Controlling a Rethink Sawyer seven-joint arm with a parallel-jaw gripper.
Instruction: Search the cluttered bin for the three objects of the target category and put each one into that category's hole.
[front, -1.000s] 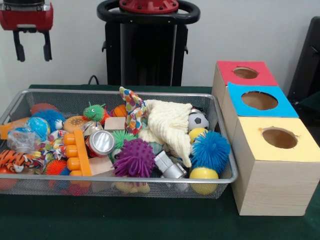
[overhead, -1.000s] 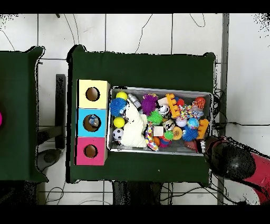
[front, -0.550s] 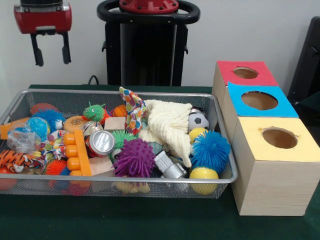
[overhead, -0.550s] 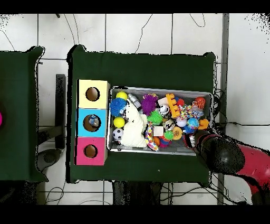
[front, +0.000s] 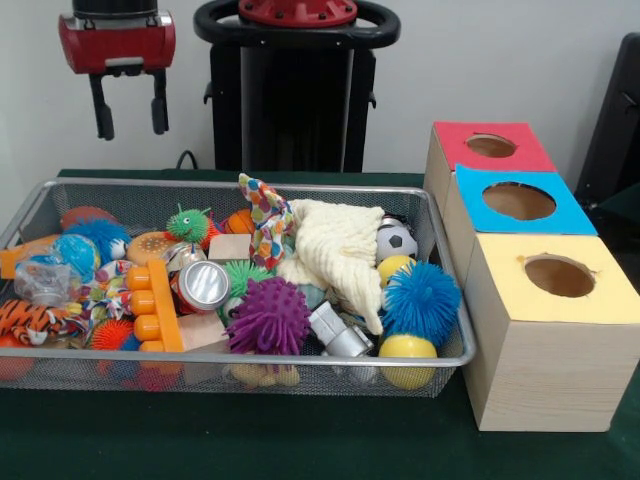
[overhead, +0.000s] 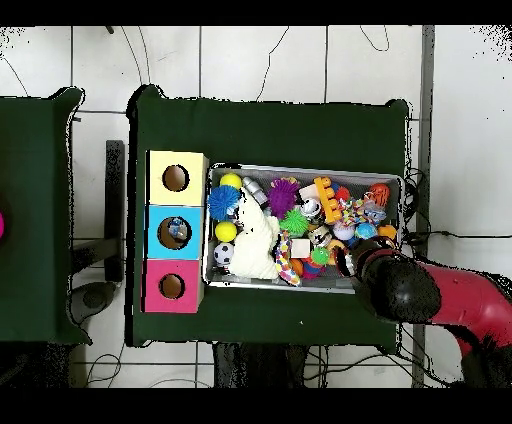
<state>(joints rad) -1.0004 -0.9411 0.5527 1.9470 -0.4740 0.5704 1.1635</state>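
No writing is legible anywhere; the gripper (front: 130, 117) hangs released and empty above the toy-crammed wire bin (front: 440, 240) on a green-clothed table (front: 300, 440), beside red, blue and yellow boxes (front: 545, 330) with holes.

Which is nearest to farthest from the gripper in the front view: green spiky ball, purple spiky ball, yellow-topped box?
Gripper hangs above the bin's left rear.
1. Green spiky ball, back of bin, below it.
2. Purple spiky ball, bin's front middle.
3. Yellow-topped box, outside the bin, far right.
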